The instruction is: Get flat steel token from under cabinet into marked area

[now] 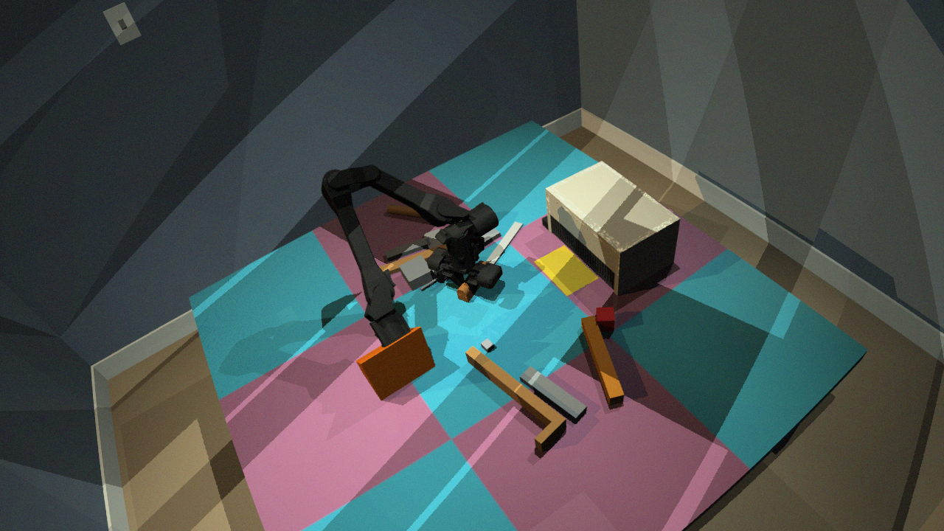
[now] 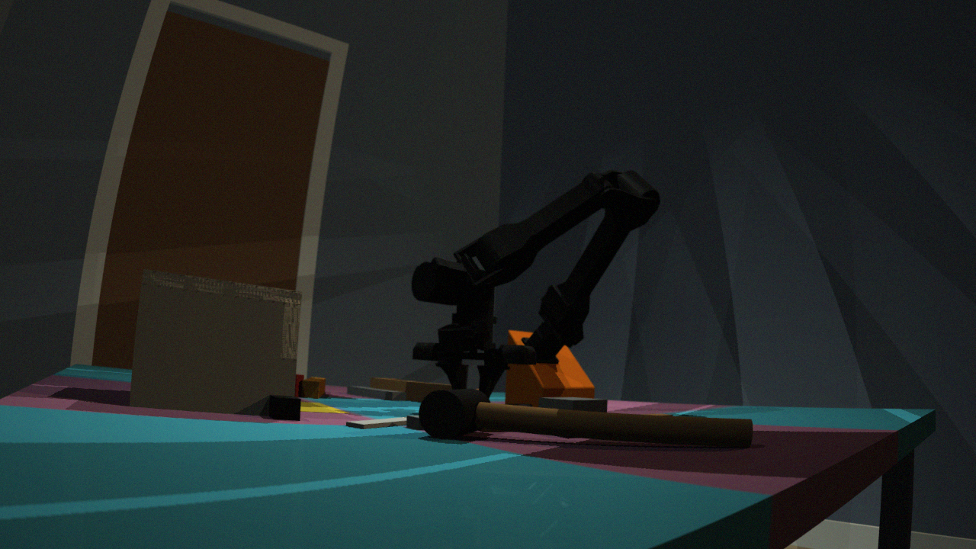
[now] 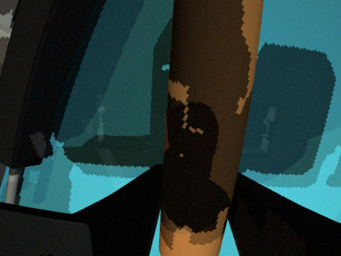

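Observation:
The pale cabinet (image 1: 610,198) (image 2: 211,341) stands at the back, its vent slots facing the yellow marked area (image 1: 560,271) (image 2: 322,408). No token shows in the marked area or through the slots. My gripper (image 1: 468,276) (image 2: 472,386) (image 3: 192,175) is shut on the round wooden handle (image 1: 464,293) (image 3: 209,71) of a tool. Its long flat pale blade (image 1: 507,241) (image 2: 375,423) points from the gripper towards the cabinet's left end. The blade tip is short of the cabinet, left of the marked area. I cannot tell whether the blade touches the table.
A mallet (image 2: 614,425) lies beyond the arm, near several grey and wooden pieces. A red cube (image 1: 604,317) and an orange bar (image 1: 602,363) lie right of the marked area. A wooden L-shaped stick (image 1: 515,388), a grey bar (image 1: 553,394) and a small grey block (image 1: 487,344) lie nearer.

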Robot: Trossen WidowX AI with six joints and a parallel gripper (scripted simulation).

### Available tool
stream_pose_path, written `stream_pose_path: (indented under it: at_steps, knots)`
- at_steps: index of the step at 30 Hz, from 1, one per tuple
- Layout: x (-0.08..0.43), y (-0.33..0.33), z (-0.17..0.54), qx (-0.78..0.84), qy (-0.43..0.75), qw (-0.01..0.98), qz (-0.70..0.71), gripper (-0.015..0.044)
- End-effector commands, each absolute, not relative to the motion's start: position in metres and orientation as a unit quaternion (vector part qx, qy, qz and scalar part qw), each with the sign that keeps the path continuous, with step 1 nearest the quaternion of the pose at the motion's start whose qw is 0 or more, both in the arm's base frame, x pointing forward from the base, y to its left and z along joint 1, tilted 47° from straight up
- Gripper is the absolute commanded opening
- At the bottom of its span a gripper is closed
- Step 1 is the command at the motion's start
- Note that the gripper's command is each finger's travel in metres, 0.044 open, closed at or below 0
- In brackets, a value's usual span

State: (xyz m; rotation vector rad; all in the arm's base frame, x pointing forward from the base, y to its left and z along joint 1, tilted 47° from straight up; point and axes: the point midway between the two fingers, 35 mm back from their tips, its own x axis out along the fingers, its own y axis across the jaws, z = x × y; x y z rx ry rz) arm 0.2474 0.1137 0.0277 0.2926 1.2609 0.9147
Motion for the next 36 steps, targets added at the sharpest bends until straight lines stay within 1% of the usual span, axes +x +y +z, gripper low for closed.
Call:
stream_pose_path:
  at_steps: [1,36]
  knots:
    - [0.248,0.117,0.033,0.131,0.563,0.705,0.412,0.0]
    - [0.244,0.134,0.052,0.131,0.563,0.704,0.412,0.0]
